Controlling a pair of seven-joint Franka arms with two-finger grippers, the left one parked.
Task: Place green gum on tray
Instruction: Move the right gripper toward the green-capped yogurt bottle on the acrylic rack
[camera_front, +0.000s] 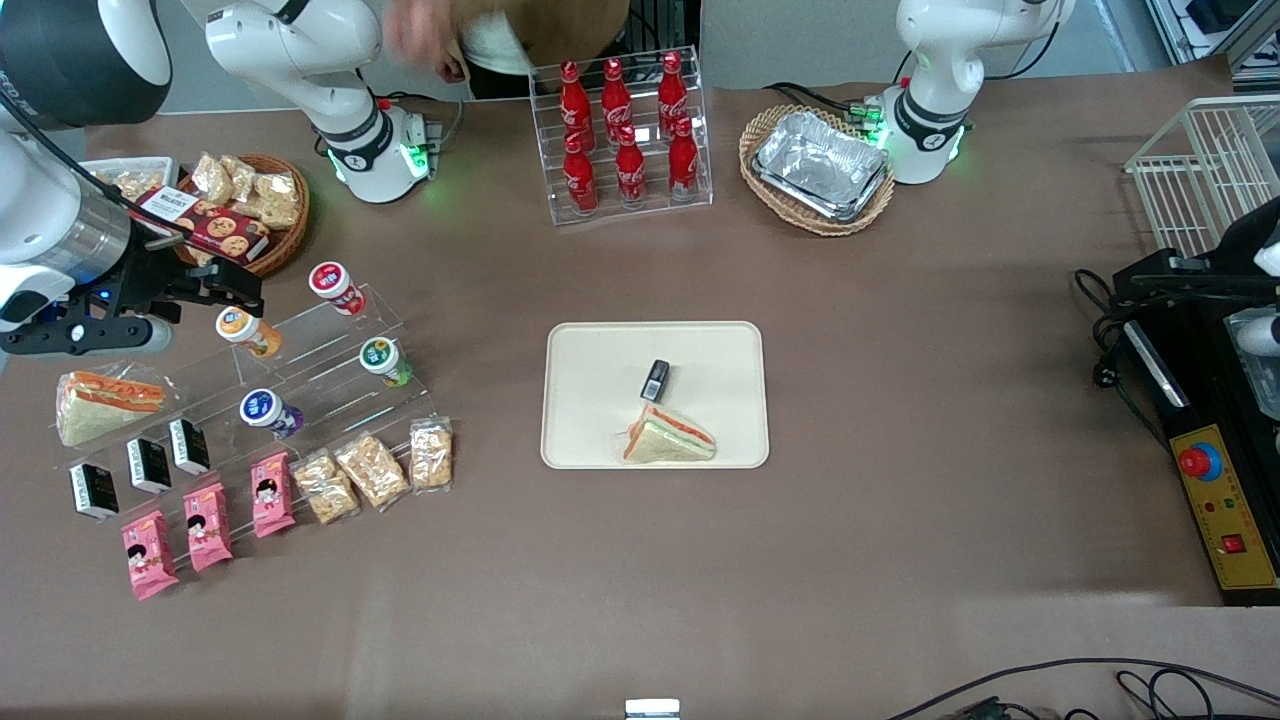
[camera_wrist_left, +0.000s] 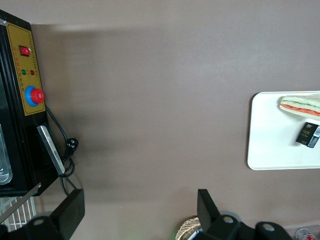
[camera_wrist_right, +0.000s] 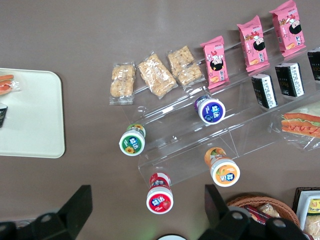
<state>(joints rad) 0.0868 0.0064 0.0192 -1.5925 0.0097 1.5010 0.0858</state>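
Front view: gripper (camera_front: 215, 290) hangs above the working arm's end of the table, just beside the orange-lidded canister (camera_front: 246, 331), w/ nothing in it. Green gum (camera_front: 385, 361) sits on the clear acrylic stepped stand (camera_front: 330, 375), well apart from the cream tray (camera_front: 600, 395), which is flat w/ rounded corners and holds a wrapped sandwich (camera_front: 668, 438) and a small black box (camera_front: 655, 380).

Right wrist view: fingers (camera_wrist_right: 75, 207) spread wide, empty. Round green lid's sunflower print shows only here on green gum (camera_wrist_right: 132, 142); blue-lidded canister (camera_wrist_right: 211, 110) near it.

Left wrist view: a tray (camera_wrist_left: 272, 132) part, brown tabletop, black machine with a red button.
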